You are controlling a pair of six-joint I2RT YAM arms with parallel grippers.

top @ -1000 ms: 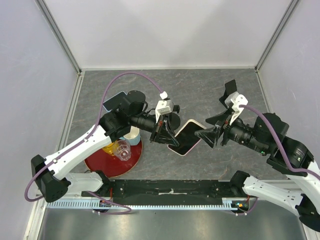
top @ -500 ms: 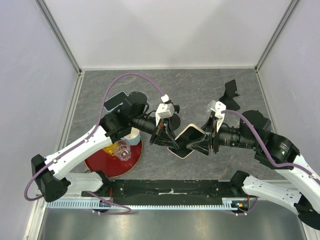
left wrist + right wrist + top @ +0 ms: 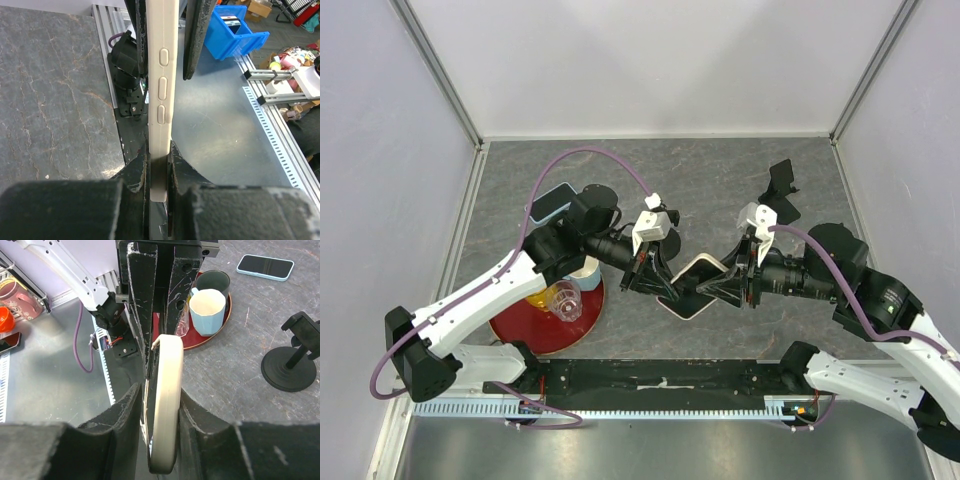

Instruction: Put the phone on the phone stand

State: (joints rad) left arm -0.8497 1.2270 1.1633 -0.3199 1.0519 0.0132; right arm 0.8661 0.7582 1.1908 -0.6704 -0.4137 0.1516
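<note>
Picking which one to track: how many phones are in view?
2. A cream-cased phone mid-table in the left gripper, right gripper around it; a blue-cased phone lying at the table's far left. Others may be hidden.

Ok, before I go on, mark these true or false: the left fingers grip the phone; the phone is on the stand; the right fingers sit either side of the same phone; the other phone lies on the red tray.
1. The left fingers are clamped on the cream phone. True.
2. That phone sits on the phone stand. False: the stand is bare, and the phone is held edge-up between the two arms.
3. The right fingers sit either side of the same phone. True.
4. The blue-cased phone lies on the red tray. False: it lies on the table beyond the tray, which carries cups.
</note>
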